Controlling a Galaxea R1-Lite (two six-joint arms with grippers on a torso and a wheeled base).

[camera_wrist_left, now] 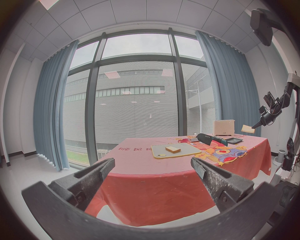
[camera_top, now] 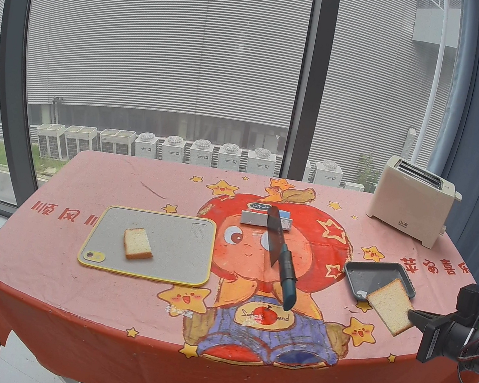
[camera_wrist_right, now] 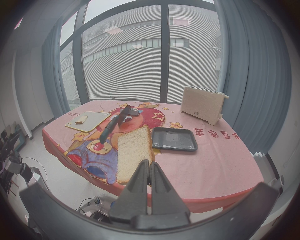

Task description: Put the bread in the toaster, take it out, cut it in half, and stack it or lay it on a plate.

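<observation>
Right jaws: closed on the near edge of the bread slice (camera_wrist_right: pixel 134 153). The right wrist view shows the two tips pinched together on its lower edge, with the slice standing up past them.
Bread slice, height: seen from the side in the left wrist view, it (camera_wrist_left: pixel 247 128) is held in the air, clear of the tabletop (camera_top: pixel 54 272). From above in the head view, it (camera_top: pixel 391 304) overlaps the tray's near corner.
Tray: a dark, shallow tray (camera_wrist_right: pixel 187 146) lies flat just beyond the right jaws' tips, past the slice.
Toaster: the cream toaster (camera_top: pixel 410 207) stands upright farther beyond the right jaws, well past the tray, at the far right corner.
Knife: the knife (camera_top: pixel 282 257) lies to the left of the right jaws. Its blade leans on a small grey rest (camera_top: pixel 253 218) and its handle points toward the near edge.
Cutting board: the grey, yellow-rimmed cutting board (camera_top: pixel 175 245) lies well to the left of the right jaws, beyond the knife.
Small bread piece: it (camera_top: pixel 138 244) lies flat on the board. The left wrist view shows it (camera_wrist_left: pixel 172 149) straight ahead of the left jaws.
Left jaws: spread wide with nothing between them, well back from the tabletop's left end.
</observation>
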